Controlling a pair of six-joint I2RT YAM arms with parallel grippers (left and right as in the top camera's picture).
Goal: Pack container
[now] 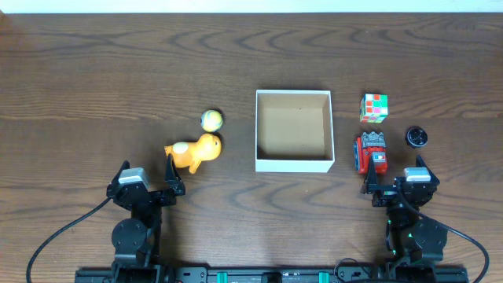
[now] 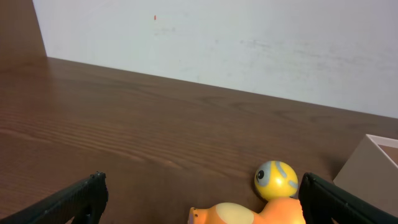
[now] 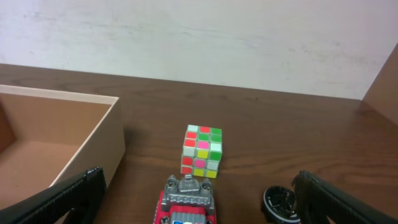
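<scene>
The container [image 1: 294,164] is a square white-walled box with a brown inside, at the table's middle; it holds nothing. It also shows in the right wrist view [image 3: 93,134] and at the edge of the left wrist view [image 2: 373,158]. An orange toy animal [image 1: 196,152] and a yellow ball [image 1: 211,119] lie left of the container. A colourful cube [image 1: 374,108], a red and grey toy truck [image 1: 371,152] and a black round piece [image 1: 416,137] lie right of it. My left gripper [image 1: 170,174] is open just before the orange toy [image 2: 261,214]. My right gripper [image 1: 393,182] is open before the truck [image 3: 186,202].
A white wall runs along the table's far edge [image 2: 217,43]. Bare dark wood lies in front of the container and at the far left. The ball [image 2: 276,179] touches the orange toy. The cube [image 3: 202,151] stands just beyond the truck.
</scene>
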